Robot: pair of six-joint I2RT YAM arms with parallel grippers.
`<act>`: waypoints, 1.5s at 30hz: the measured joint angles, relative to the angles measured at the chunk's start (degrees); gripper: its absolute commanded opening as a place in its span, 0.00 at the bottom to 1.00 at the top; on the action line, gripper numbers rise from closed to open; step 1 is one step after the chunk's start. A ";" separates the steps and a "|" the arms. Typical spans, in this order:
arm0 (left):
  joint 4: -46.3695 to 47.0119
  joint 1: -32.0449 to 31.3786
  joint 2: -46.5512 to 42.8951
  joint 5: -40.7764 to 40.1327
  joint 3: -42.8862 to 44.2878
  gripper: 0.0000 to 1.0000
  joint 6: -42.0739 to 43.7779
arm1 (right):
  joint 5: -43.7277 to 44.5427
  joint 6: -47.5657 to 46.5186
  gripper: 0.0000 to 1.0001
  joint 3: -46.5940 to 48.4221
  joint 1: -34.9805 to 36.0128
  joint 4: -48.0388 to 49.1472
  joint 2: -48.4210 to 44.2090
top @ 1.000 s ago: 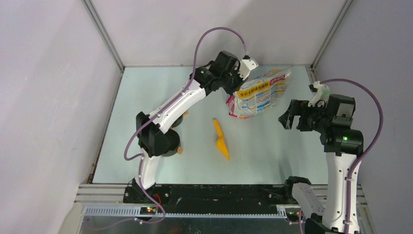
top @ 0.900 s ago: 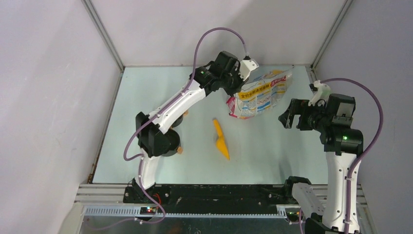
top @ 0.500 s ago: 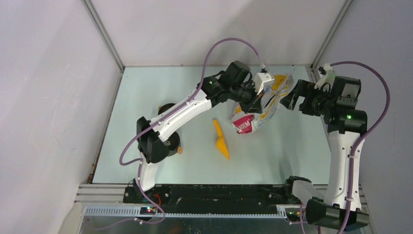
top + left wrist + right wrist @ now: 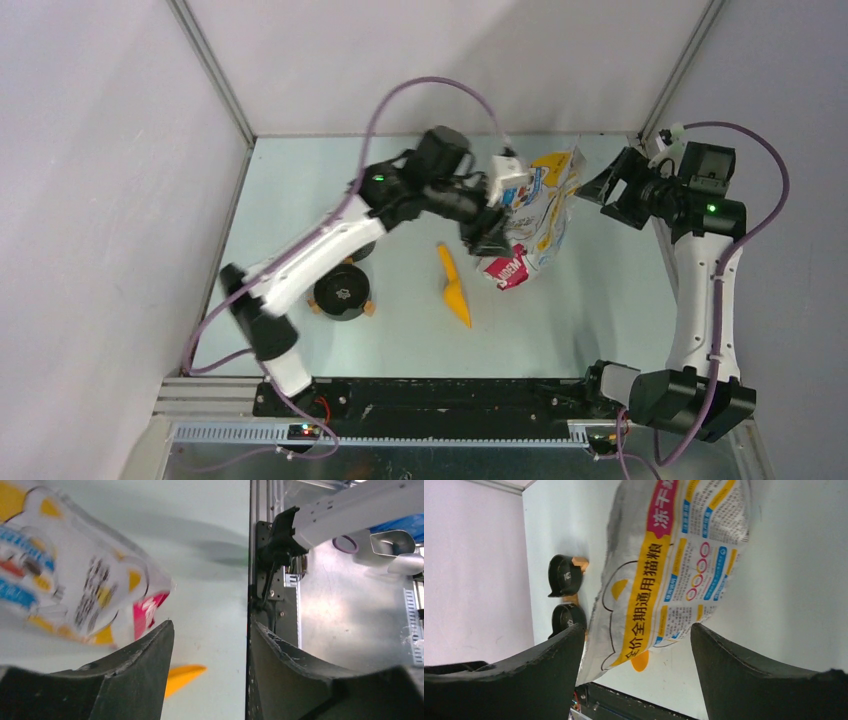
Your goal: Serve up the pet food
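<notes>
The bag [image 4: 535, 215] flanked by left gripper [image 4: 487, 240] and right gripper [image 4: 606, 192]
No pet food is seen; it is judged to be inside the upright bag. Both jaws are spread and empty, and the bag's far top edge lies nearest the right one.

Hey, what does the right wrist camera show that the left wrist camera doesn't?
Only the right wrist view shows the pair of black bowls. Only the left wrist view shows the grey metal plate past the edge of the table. Both show the printed bag and that pale table.
</notes>
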 measured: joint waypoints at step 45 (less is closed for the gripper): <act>-2.91 22.80 -39.85 -13.77 -41.20 0.69 6.54 | 19.56 -13.70 0.00 5.27 34.93 -7.89 7.19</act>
